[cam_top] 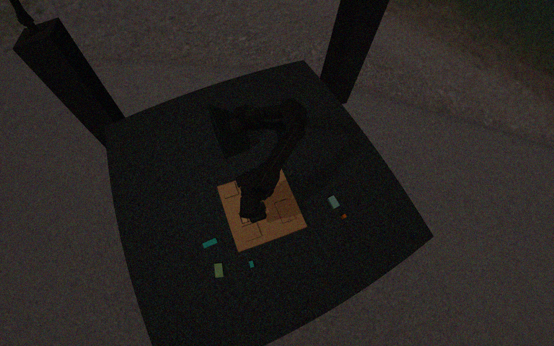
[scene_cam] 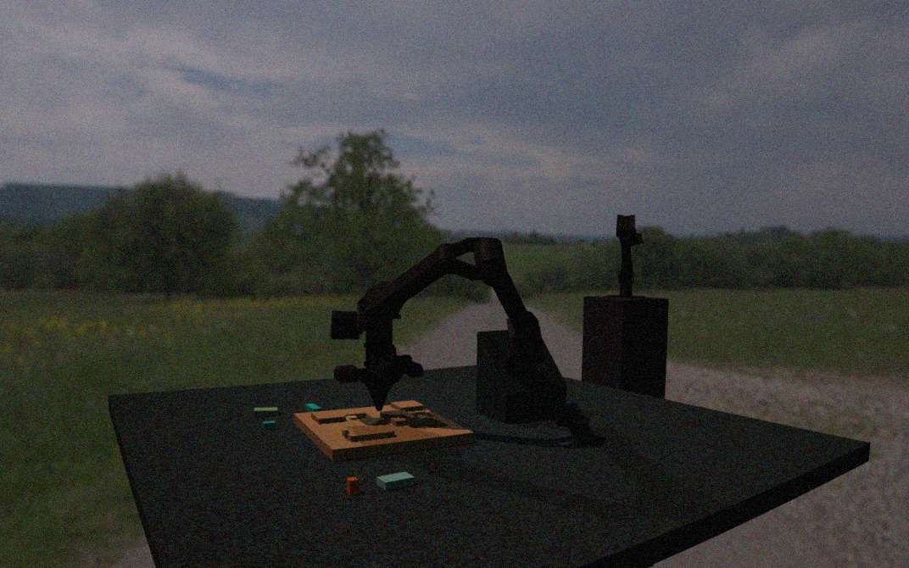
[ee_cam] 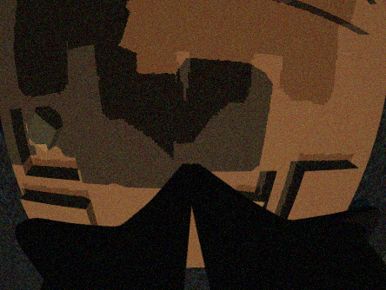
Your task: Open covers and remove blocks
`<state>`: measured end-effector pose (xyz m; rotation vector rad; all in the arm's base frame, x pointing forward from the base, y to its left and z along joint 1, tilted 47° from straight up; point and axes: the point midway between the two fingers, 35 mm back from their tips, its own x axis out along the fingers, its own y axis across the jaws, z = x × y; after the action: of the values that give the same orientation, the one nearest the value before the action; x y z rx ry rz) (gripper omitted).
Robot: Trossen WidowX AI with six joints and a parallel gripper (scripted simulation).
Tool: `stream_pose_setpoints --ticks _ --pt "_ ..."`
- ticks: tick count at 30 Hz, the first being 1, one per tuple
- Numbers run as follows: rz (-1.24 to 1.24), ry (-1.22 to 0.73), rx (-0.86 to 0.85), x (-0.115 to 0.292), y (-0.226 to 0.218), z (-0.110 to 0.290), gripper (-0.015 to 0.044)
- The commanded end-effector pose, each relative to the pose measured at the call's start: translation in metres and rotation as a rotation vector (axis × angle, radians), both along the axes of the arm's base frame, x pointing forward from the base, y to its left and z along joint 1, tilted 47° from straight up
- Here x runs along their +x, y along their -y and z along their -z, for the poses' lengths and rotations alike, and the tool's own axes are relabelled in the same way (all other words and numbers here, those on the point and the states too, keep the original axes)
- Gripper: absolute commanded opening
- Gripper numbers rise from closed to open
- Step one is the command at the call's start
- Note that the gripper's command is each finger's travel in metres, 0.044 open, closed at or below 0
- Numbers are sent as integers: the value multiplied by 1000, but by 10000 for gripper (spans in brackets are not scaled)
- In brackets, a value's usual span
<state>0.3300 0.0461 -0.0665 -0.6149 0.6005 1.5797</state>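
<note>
The puzzle board (cam_top: 271, 233) (scene_cam: 428, 438) (ee_cam: 361, 65) is tan with raised covers. One open well lies toward its right side in the top view; another open well lies near its front corner. My gripper (scene_cam: 379, 408) (ee_cam: 189, 172) is shut and empty, tips down at or just above the middle of the board; I cannot tell if they touch. A small square piece (ee_cam: 41, 128) shows in shadow at left in the wrist view. The arm hides much of the board in the top view, so some covers and wells are unclear.
On the table beside the board lie a teal block (cam_top: 210, 242) (scene_cam: 312, 406), a green block (cam_top: 218, 270) (scene_cam: 265, 409), a small teal block (cam_top: 251, 264) (scene_cam: 269, 422), a pale block (cam_top: 333, 202) (scene_cam: 395, 480) and an orange block (cam_top: 343, 216) (scene_cam: 352, 485).
</note>
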Motion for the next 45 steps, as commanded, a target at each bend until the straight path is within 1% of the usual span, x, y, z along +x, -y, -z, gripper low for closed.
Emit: stream_pose_setpoints --ticks 1,15,45 --pt "5 -2 3 0 -2 2 0" --pt "5 -2 4 -4 -9 9 0" --pt "5 -4 4 -38 -4 15 0"
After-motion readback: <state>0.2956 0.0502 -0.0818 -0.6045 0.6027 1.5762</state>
